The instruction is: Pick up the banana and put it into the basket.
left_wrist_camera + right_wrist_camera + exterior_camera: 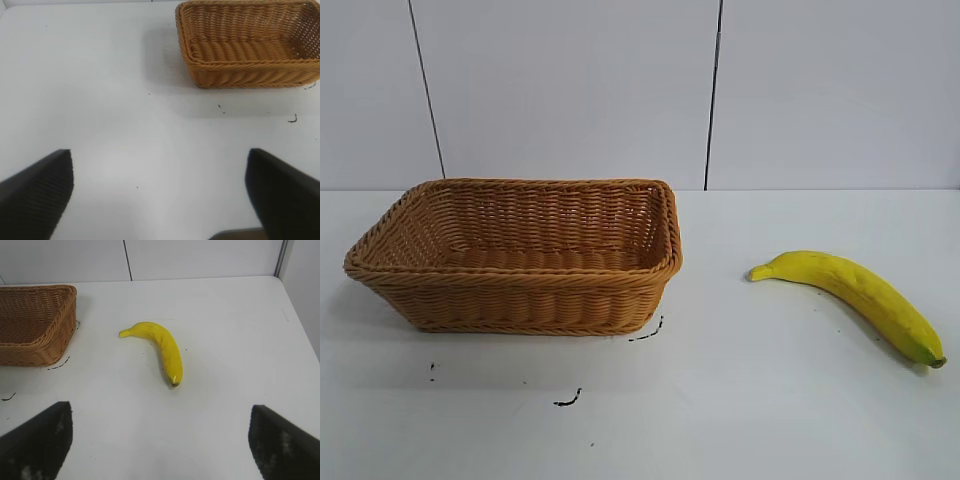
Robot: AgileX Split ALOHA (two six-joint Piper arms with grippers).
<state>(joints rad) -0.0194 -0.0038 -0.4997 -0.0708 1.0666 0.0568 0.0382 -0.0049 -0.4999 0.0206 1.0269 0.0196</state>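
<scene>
Pre-grasp stage, nothing lifted. Banana [855,293] flat on counter [740,400], well apart from empty basket [520,258]. Right end effector [160,440] spread wide, facing banana; left end effector [160,195] wide, parked. Next: descend, straddle mid-body.

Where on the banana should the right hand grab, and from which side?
Grip the banana at its thick middle, coming straight down from above, fingers closing across its width. It lies flat on the table, apart from the basket, so both long sides look free. The right hand is open, short of it.
</scene>
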